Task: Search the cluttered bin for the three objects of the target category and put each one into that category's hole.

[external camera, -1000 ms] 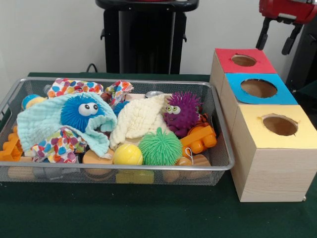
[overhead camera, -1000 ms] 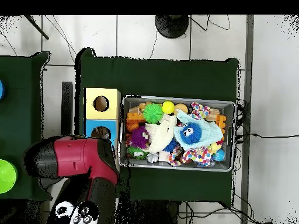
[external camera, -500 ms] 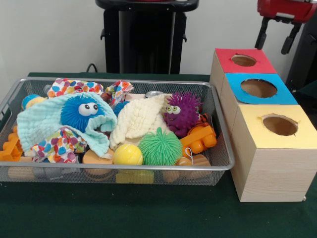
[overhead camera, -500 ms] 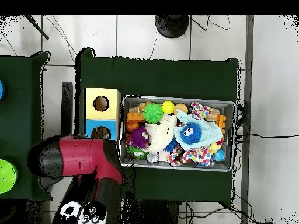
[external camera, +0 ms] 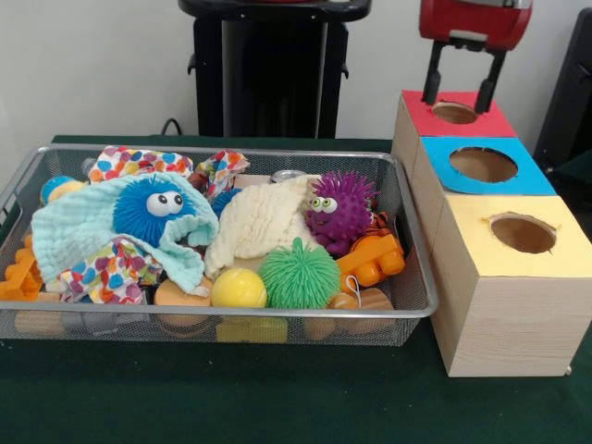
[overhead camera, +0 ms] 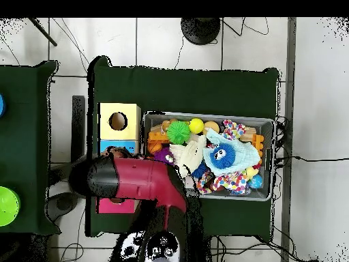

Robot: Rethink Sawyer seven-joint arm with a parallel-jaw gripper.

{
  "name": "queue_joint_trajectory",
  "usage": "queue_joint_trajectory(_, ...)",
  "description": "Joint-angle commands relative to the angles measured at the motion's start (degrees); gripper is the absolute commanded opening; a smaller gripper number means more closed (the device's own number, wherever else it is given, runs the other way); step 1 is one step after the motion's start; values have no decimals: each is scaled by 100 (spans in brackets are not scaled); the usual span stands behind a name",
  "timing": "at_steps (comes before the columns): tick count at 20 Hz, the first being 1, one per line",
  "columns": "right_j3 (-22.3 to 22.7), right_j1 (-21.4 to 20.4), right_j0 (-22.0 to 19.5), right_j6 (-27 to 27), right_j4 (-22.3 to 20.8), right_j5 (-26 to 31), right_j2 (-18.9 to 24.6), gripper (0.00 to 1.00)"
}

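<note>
I'm seeing the tool (external camera: 461, 90) hanging spread and empty over the red box's hole (external camera: 455, 113), while the spiky toys are sitting in the wire bin (external camera: 407, 305).

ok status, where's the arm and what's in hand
End effector open, empty, above red box. Bin full, toys untouched. Nothing blocking.

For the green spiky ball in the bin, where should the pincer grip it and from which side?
Probably from straight above, closing across the middle of the green spiky ball. It sits on top of the pile with its upper half exposed; the yellow ball and orange block crowd its sides and the bin wall blocks a sideways approach. The pincer is open over the red box.
</note>
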Motion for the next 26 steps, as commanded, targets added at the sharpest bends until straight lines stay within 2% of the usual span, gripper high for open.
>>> queue_joint_trajectory(1,762,8,-570,-35,-25,-491,953,100)
queue_joint_trajectory(8,772,67,-811,13,-203,-569,1181,100)
queue_joint_trajectory(17,864,91,-972,101,-221,-739,1390,100)
queue_joint_trajectory(19,1096,63,-1241,65,-139,-1165,1745,100)
queue_joint_trajectory(22,1645,19,-1864,144,-96,-2006,2564,100)
queue_joint_trajectory(23,1771,-15,-1975,181,-123,-2086,2705,100)
queue_joint_trajectory(24,1855,-91,-1994,206,-177,-2047,2711,100)
queue_joint_trajectory(26,1876,-398,-1787,93,-375,-1553,2329,100)
